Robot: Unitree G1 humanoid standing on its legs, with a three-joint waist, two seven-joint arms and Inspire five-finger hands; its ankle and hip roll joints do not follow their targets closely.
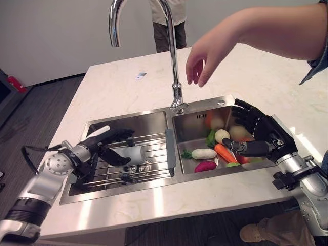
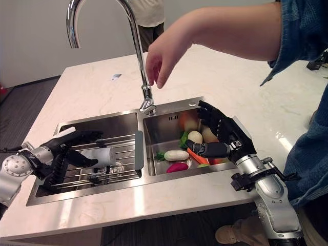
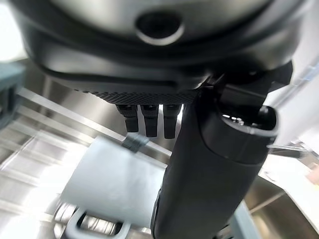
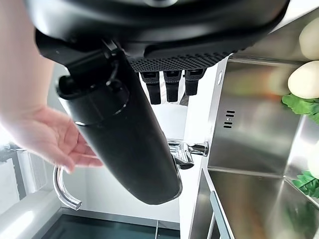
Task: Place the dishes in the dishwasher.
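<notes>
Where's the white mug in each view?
Left eye: mug on the rack in the sink's left basin, by the left hand.
Right eye: same.
Left wrist: past the fingertips.
Right wrist: not in it.
Shared landmark: tap.

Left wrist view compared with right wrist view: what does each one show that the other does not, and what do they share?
The left wrist view shows the left hand just above a pale grey mug with a handle, which lies on the wire rack in the left basin.

The right wrist view shows the right hand with straight fingers, a person's hand, the curved tap, and pale vegetables with green leaves in the right basin.

Both show the steel sink and their own hand's dark thumb and fingers.
</notes>
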